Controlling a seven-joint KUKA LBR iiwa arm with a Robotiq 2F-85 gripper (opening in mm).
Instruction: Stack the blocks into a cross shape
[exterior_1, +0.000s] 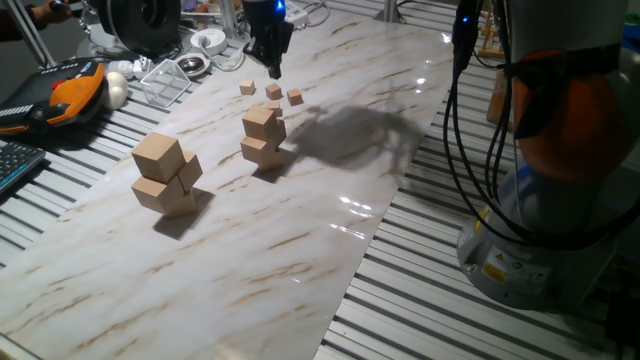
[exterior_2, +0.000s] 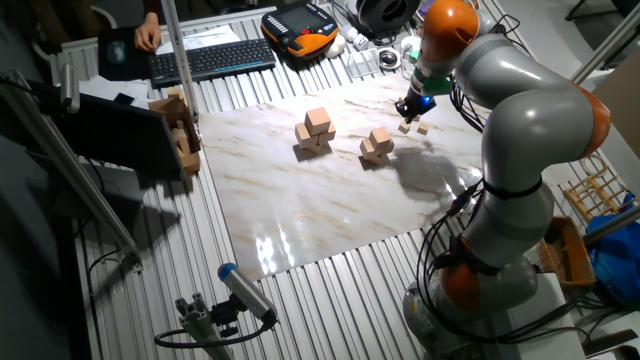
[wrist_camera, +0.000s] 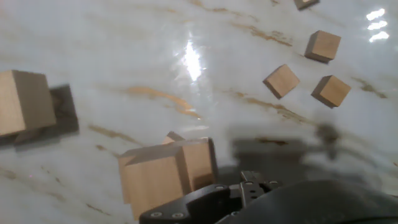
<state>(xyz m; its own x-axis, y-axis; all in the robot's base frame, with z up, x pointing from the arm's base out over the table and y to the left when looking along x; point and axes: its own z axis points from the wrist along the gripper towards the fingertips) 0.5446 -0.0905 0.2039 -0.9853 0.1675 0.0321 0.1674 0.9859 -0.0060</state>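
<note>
Three tiny tan blocks lie apart on the marble board at the far end: one on the left (exterior_1: 248, 88), one in the middle (exterior_1: 273, 91), one on the right (exterior_1: 295, 97). In the hand view they show at the upper right (wrist_camera: 323, 45), (wrist_camera: 281, 81), (wrist_camera: 331, 91), with another block cut off by the top edge (wrist_camera: 305, 3). None is stacked. My gripper (exterior_1: 275, 68) hangs high above the board, in front of the blocks, fingers pointing down and drawn together, with nothing seen between them. It also shows in the other fixed view (exterior_2: 412, 108) and at the bottom of the hand view (wrist_camera: 249, 185).
A pile of medium tan cubes (exterior_1: 263, 135) stands just in front of the blocks, and a pile of large tan cubes (exterior_1: 167, 175) stands further left. Tools, a clear box (exterior_1: 165, 80) and a pendant (exterior_1: 70, 90) lie off the board's far left. The arm's base (exterior_1: 560, 200) is at the right.
</note>
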